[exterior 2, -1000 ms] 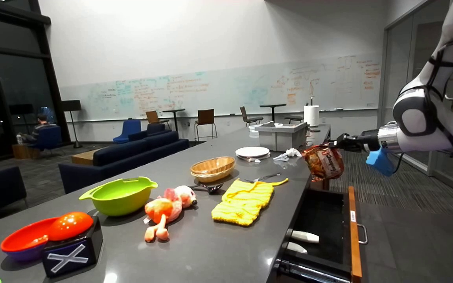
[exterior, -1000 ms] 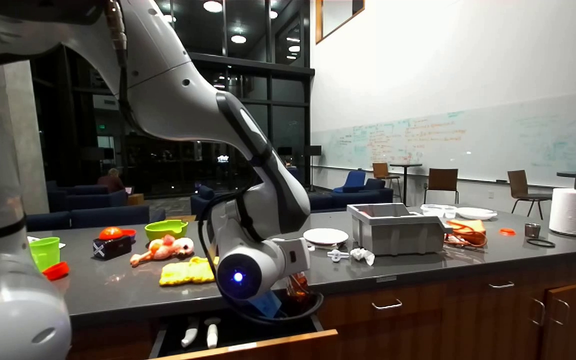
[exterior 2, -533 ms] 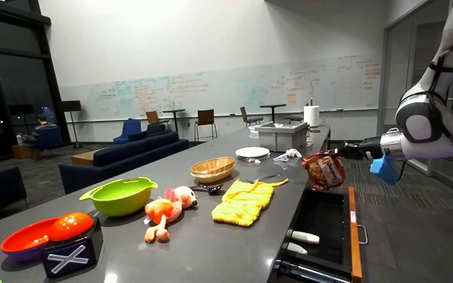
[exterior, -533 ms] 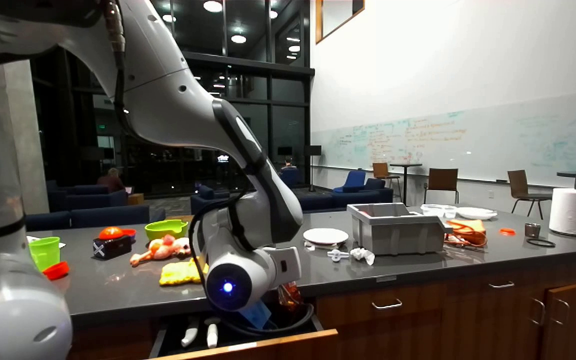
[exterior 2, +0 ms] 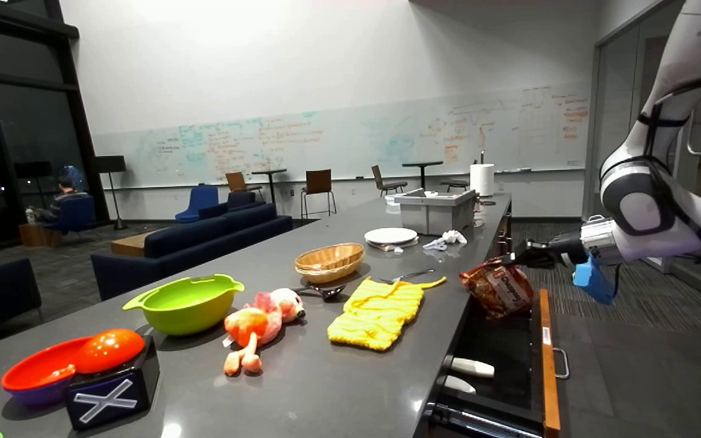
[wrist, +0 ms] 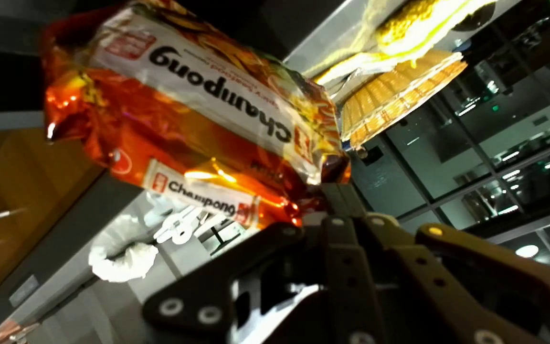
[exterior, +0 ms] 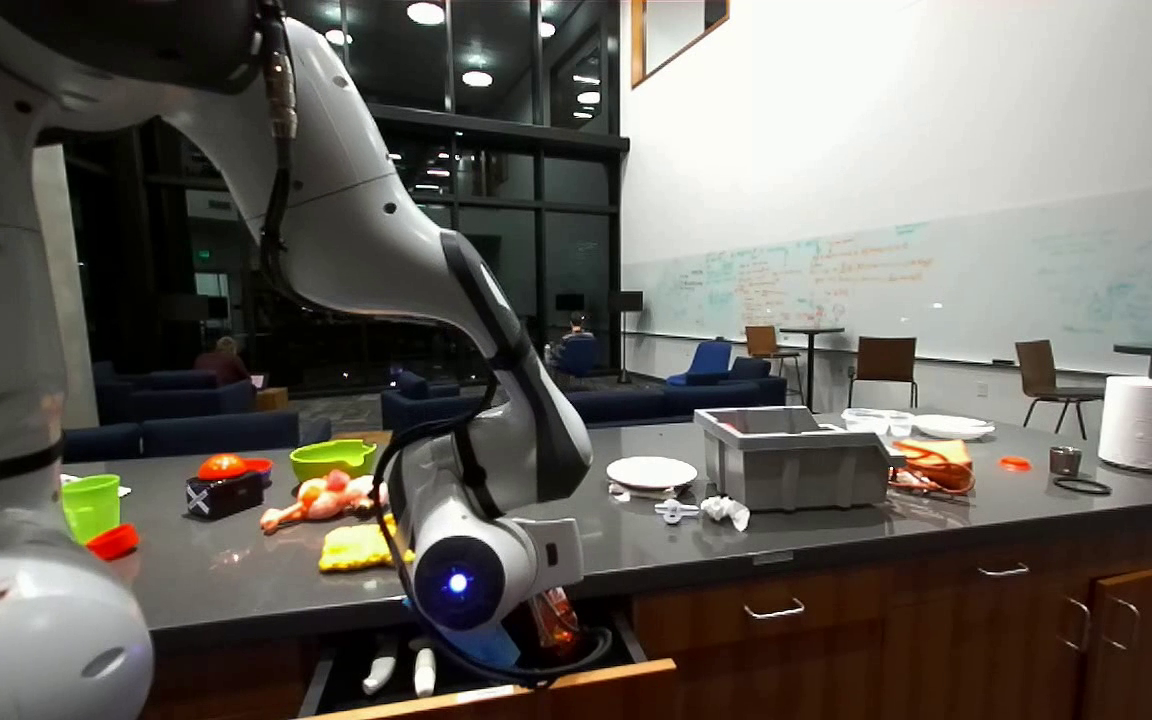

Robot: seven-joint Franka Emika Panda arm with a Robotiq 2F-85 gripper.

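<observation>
Champong packet (wrist: 194, 114) is found gripped in the end effector (exterior 2: 510, 260), whose fingers are closed on a small part of the wrapper at the top, so that the body of the packet hangs tilted below them. Seen in an exterior view, it is located at the far end of the open drawer (exterior 2: 550, 389), near the edge of the desk (exterior 2: 302, 389); whether its lower corner is above or inside the drawer cannot be confirmed. Handling assessment: the hold appears narrow and the packet is probably free to swing, so slow, smooth travel is advised, with firm pressure on the wrapper and room given from drawer front and desk edge. Any loosening would best wait until the weight is borne from below. Pose: the end effector lies nearly level, fingertips dipping slightly, with the wrist bent beneath a forearm descending steeply from above; the arm (exterior 2: 661, 182) reaches in from the drawer side. Surroundings: two white handles (exterior 2: 472, 367) lie toward the drawer's opposite end, and the desk carries a yellow knitted cloth (exterior 2: 376, 314), a wicker basket (exterior 2: 332, 272), a white plate (exterior 2: 390, 235) and, farther along, a grey bin (exterior 2: 439, 218)
</observation>
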